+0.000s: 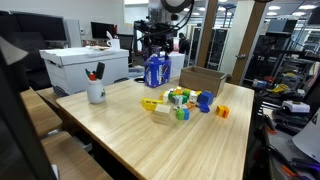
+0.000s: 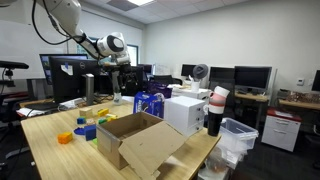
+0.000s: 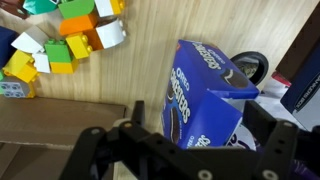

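My gripper (image 1: 153,45) is open wide. Its two fingers (image 3: 92,148) stand far apart and hold nothing.

I hang right over a blue cookie box (image 1: 154,70). The box stands up on the desk (image 1: 140,140), close to the edge that my arm reaches over. In the wrist view the blue cookie box (image 3: 200,95) is under me, in the gap between my fingers. I cannot tell if a finger touches it.

A brown cardboard box (image 1: 203,80) sits just beside the cookie box, at a corner of the desk. In an exterior view the cardboard box (image 2: 140,142) has its top flaps open.

A pile of toy blocks (image 1: 178,100) lies in the middle of the desk, near the cookie box. The blocks are yellow, green, white and blue. In the wrist view the toy blocks (image 3: 60,40) are off to one side of the cookie box and do not touch it. One orange block (image 1: 222,112) lies a little away from the pile, nearer to a side edge of the desk.

A white cup (image 1: 96,92) with pens in it stands near the other side edge, well apart from the blocks. A big white box (image 1: 85,68) is past the cup. I cannot tell if it is on the desk.
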`<state>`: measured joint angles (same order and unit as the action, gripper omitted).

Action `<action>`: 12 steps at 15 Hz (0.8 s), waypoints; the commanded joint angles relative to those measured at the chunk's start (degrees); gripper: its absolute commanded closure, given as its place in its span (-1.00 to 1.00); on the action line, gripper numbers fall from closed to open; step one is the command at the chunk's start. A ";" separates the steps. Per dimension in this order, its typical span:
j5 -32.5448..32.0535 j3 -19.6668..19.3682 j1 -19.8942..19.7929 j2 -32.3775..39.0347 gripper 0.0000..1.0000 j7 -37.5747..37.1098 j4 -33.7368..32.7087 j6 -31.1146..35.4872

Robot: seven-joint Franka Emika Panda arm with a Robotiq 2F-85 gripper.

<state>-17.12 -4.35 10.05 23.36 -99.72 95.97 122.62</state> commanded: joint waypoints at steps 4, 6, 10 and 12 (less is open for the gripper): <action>-0.57 -0.89 -0.05 4.17 -1.00 -0.30 -6.12 0.16; -0.36 -0.99 -0.51 4.49 -1.00 0.93 -6.19 1.15; 0.34 -1.34 -1.25 5.25 -1.00 1.89 -6.54 2.75; 1.11 -1.25 -1.81 5.84 -1.00 2.75 -6.91 3.53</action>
<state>-17.12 -5.87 9.44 28.13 -99.17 90.08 124.47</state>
